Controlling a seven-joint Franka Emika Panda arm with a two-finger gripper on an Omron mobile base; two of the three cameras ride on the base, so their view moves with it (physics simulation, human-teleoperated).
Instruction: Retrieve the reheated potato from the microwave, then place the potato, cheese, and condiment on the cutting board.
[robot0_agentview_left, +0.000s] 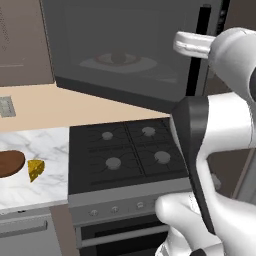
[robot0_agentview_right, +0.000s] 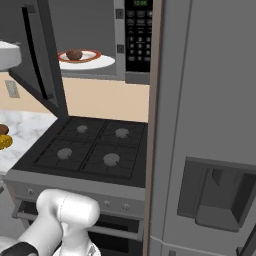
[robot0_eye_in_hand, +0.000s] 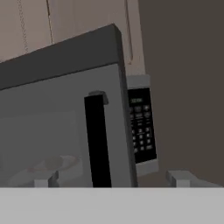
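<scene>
The microwave (robot0_agentview_right: 100, 45) is hanging above the stove (robot0_agentview_left: 127, 150) with its door (robot0_agentview_left: 130, 47) swung open. The potato (robot0_agentview_right: 74, 54) is sitting on a white, red-rimmed plate (robot0_agentview_right: 102, 62) inside (seen dimly through the door glass from the left). The pincer (robot0_eye_in_hand: 113, 178) is standing released, its fingertips (robot0_eye_in_hand: 177, 177) spread wide before the door's black handle (robot0_eye_in_hand: 98, 144), grasping nothing. On the marble worktop (robot0_agentview_left: 45, 150), the cheese (robot0_agentview_left: 35, 169) is lying just beside the cutting board (robot0_agentview_left: 10, 163).

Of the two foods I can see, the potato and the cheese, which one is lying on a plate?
The potato: it sits on the white, red-rimmed plate inside the open microwave. The cheese lies directly on the marble counter.
</scene>
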